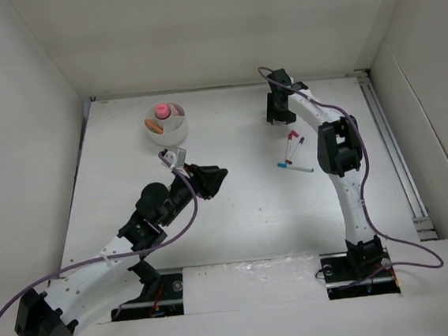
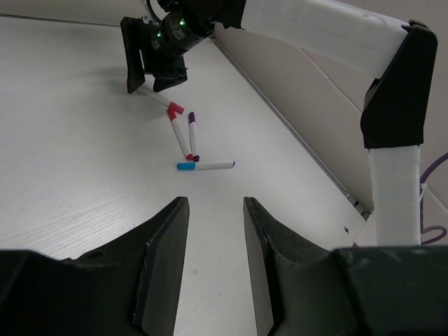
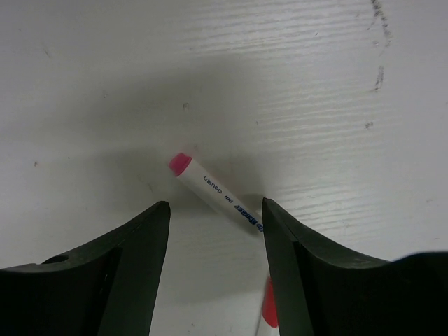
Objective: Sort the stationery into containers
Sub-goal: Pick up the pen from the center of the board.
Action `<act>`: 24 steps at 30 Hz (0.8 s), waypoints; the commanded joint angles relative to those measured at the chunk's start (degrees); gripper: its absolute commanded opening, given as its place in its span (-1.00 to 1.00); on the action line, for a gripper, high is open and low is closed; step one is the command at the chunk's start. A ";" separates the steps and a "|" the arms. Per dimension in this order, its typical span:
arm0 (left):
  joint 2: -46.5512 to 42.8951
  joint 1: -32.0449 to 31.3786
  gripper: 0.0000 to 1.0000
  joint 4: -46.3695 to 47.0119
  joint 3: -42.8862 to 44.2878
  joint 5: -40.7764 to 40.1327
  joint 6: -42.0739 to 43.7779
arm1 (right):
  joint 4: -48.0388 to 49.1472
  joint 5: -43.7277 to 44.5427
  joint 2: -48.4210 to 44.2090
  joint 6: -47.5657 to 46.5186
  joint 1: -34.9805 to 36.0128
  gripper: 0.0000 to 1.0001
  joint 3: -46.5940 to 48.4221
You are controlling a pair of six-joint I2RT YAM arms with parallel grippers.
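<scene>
The round white divided bowl stands at the back left and holds a pink-topped stubby item and an orange piece. Several thin white pens lie right of centre: a red-capped pen, a purple-capped pen and a blue-capped pen. They also show in the left wrist view: red, purple, blue. My right gripper is open, low over a pink-ended white pen that lies across its fingertips. My left gripper is open and empty, facing the pens.
White walls enclose the table on the left, back and right. A metal rail runs along the right edge. The right arm reaches beside the pens. A second red cap shows by the right finger.
</scene>
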 commanded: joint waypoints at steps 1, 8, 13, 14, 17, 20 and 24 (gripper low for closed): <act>-2.08 0.08 -0.33 1.84 -0.06 0.04 -0.08 | -2.90 -0.18 0.88 -0.87 0.86 0.22 3.26; -1.55 0.08 -0.33 1.84 -0.06 0.04 -0.08 | -5.27 -2.55 4.31 -2.45 1.38 -0.19 9.76; -1.55 0.08 -0.33 1.84 -0.06 -0.48 -0.08 | -5.80 -3.34 5.89 -2.98 2.53 -0.24 10.56; -1.55 0.08 -0.33 1.84 -0.06 -0.49 -0.08 | -5.80 -3.34 5.89 -2.98 2.53 -0.15 11.17; -1.03 0.08 -0.33 1.84 -0.06 -0.49 -0.08 | -6.58 -3.34 6.94 -3.60 3.06 -0.11 12.40; -1.03 0.08 -0.33 1.84 -0.06 -0.49 -0.08 | -7.29 -2.72 7.48 -3.60 3.59 -0.21 13.81; -1.03 0.08 -0.33 2.37 -0.58 -0.49 -0.08 | -7.29 -1.14 7.48 -4.13 4.20 -0.51 13.28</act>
